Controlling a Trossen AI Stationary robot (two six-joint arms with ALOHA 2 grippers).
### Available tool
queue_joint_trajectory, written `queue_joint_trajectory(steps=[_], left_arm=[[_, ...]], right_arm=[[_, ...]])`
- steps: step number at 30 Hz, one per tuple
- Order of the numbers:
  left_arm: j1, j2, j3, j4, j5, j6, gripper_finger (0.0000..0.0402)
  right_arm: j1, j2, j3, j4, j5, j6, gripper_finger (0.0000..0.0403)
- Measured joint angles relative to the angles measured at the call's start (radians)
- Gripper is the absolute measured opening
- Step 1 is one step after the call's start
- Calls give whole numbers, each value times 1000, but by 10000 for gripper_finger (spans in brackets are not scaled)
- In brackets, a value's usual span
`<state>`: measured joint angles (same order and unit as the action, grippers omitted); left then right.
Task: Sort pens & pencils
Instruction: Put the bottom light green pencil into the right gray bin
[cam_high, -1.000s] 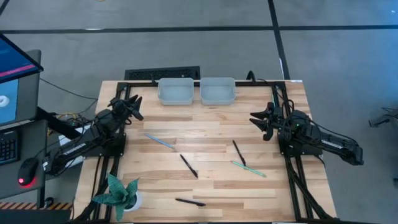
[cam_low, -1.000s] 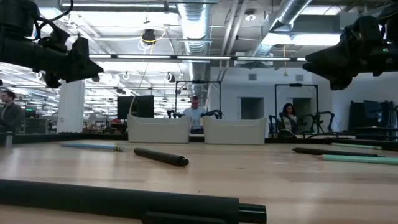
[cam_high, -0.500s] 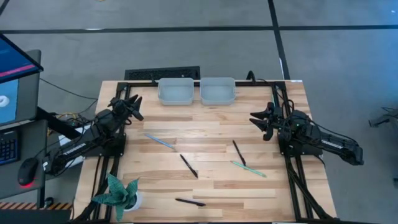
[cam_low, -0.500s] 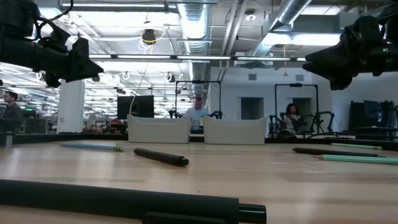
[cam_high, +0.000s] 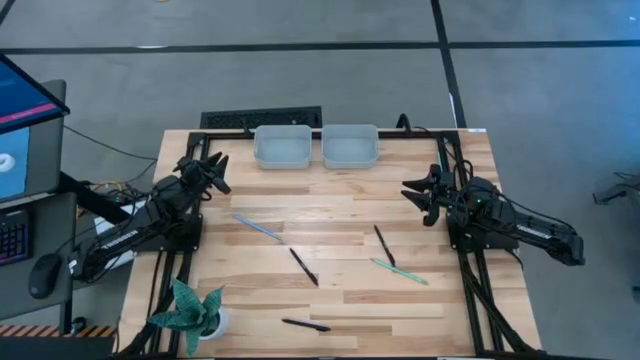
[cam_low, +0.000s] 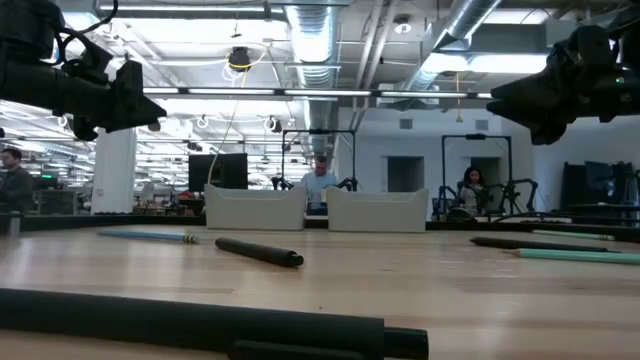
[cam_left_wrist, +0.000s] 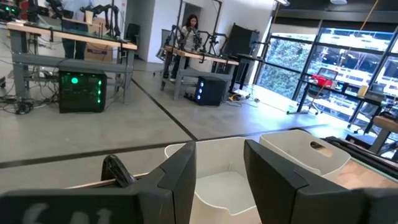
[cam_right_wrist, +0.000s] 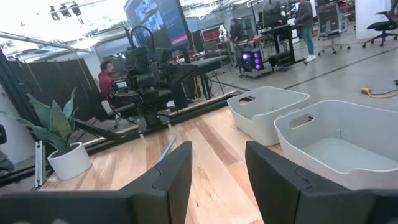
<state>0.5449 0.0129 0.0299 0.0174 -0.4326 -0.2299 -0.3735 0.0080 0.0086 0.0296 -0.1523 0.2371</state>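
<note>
Nothing is moved since before. Two bins (cam_high: 316, 146) are seen at top centre. Left gripper (cam_high: 213, 166) and right gripper (cam_high: 417, 192) are held parted, empty. Six pens & pencils (cam_high: 300, 265) are scattered mid-frame; one should be pinched at its middle.

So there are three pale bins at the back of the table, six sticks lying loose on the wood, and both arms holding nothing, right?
Not quite: there are two pale bins, not three, as the high view shows. The rest holds: six sticks lie loose on the table, and both grippers hold nothing.
</note>
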Motion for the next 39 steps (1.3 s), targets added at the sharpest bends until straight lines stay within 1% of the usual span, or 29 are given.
queue_joint_trajectory(steps=[4, 7, 9, 18, 20, 26, 34, 39], left_arm=[[0, 0, 0, 0, 0, 0, 126], [0, 0, 0, 0, 0, -1, 126], [0, 0, 0, 0, 0, -1, 126], [0, 0, 0, 0, 0, -1, 126], [0, 0, 0, 0, 0, -1, 126], [0, 0, 0, 0, 0, -1, 126], [0, 0, 0, 0, 0, -3, 126], [0, 0, 0, 0, 0, -62, 126]], right_arm=[[0, 0, 0, 0, 5, -5, 172], [0, 0, 0, 0, 50, -62, 173], [0, 0, 0, 0, 52, -77, 173], [0, 0, 0, 8, 52, -78, 173], [0, 0, 0, 22, 54, -47, 173], [0, 0, 0, 139, 82, 80, 171], [-1, 0, 0, 390, 83, 79, 172], [-1, 0, 0, 458, 107, 70, 172]])
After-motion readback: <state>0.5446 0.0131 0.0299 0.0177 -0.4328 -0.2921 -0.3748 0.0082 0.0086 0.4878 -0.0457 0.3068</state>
